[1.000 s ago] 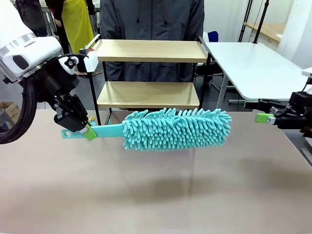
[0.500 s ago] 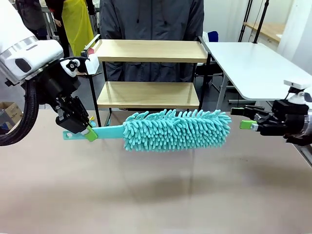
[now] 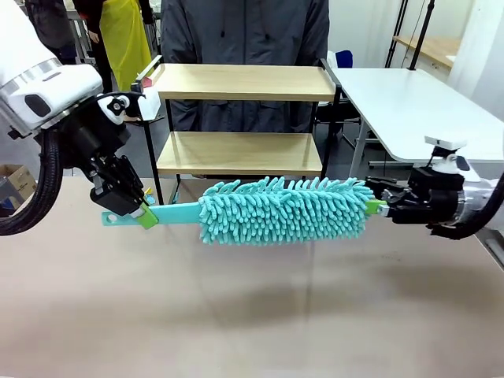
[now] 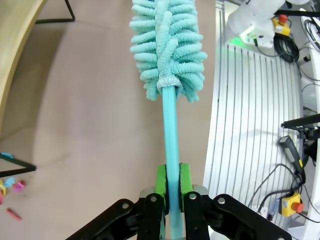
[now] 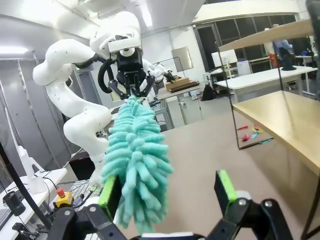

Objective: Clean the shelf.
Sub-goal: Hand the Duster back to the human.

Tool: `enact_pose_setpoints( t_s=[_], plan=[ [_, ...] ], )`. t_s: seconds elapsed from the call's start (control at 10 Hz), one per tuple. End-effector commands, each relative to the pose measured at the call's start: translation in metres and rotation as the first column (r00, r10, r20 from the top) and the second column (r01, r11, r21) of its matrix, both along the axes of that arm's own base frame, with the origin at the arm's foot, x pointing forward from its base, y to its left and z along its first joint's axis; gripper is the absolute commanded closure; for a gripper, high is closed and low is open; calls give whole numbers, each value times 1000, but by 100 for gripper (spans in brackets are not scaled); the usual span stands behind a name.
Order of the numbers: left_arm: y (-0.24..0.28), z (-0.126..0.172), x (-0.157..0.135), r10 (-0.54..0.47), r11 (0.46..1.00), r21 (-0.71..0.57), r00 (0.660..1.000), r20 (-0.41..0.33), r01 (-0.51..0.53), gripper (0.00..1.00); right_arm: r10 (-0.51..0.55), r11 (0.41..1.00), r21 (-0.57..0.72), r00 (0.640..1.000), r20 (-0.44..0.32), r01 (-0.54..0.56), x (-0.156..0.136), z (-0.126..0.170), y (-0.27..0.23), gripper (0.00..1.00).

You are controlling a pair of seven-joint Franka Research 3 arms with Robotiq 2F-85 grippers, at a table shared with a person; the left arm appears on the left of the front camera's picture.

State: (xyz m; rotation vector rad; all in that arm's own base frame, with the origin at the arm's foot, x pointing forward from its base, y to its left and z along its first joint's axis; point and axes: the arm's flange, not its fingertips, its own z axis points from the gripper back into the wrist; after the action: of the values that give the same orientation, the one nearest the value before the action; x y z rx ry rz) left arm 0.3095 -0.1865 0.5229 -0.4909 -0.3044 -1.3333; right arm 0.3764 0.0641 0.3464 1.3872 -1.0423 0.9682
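The shelf point(image 3: 244, 83), two light wooden boards in a thin black frame, stands at the table's far edge. A fluffy teal duster point(image 3: 283, 209) hangs level above the table in front of it. My left gripper point(image 3: 142, 213) is shut on its teal handle, seen in the left wrist view as the green pads point(image 4: 161, 181) squeezing the handle of the duster point(image 4: 167, 45). My right gripper point(image 3: 376, 206) is open at the duster's right tip. In the right wrist view the duster point(image 5: 135, 155) head sits between the open fingers of the right gripper point(image 5: 167, 192), close to the left pad. The shelf point(image 5: 285, 120) lies to the right.
A person in a dark jacket point(image 3: 244, 31) stands right behind the shelf. A white table point(image 3: 409, 102) is at the far right. Small coloured bits point(image 5: 252, 132) lie near the shelf's foot. The brown tabletop point(image 3: 252, 315) stretches below the duster.
My right gripper has moved left from the picture's right edge up to the duster's tip, staying open. The left gripper and duster have hardly moved.
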Motion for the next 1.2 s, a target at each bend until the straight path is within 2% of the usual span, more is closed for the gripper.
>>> enact_pose_setpoints(
  t_s=[0.0,0.4,0.6,0.7,0.8,0.9,1.0,1.1],
  plan=[
    [1,3,0,-5,1000,0,1000,0,5,87,22,999,35,1000,-3,-22,-50,-4,35,0],
    [1,3,0,-5,1000,0,1000,0,5,87,93,995,18,996,16,-93,-64,-7,73,0],
    [1,3,0,-5,1000,0,1000,0,5,87,84,996,-5,996,26,-84,-63,-5,74,0],
    [1,3,0,-5,1000,0,1000,0,5,87,98,995,-35,995,30,-97,-63,-6,74,58],
    [1,3,0,-5,1000,0,1000,0,5,87,103,994,-40,994,25,-102,-62,-5,75,58],
    [1,3,0,-5,1000,0,1000,0,5,87,105,994,-44,994,22,-104,-61,-6,74,100],
    [1,3,0,-5,1000,0,1000,0,5,87,102,994,-42,994,23,-101,-61,-5,73,61],
    [1,3,0,-5,1000,0,1000,0,5,87,102,994,-37,995,24,-101,-60,-5,71,100]
  ],
)
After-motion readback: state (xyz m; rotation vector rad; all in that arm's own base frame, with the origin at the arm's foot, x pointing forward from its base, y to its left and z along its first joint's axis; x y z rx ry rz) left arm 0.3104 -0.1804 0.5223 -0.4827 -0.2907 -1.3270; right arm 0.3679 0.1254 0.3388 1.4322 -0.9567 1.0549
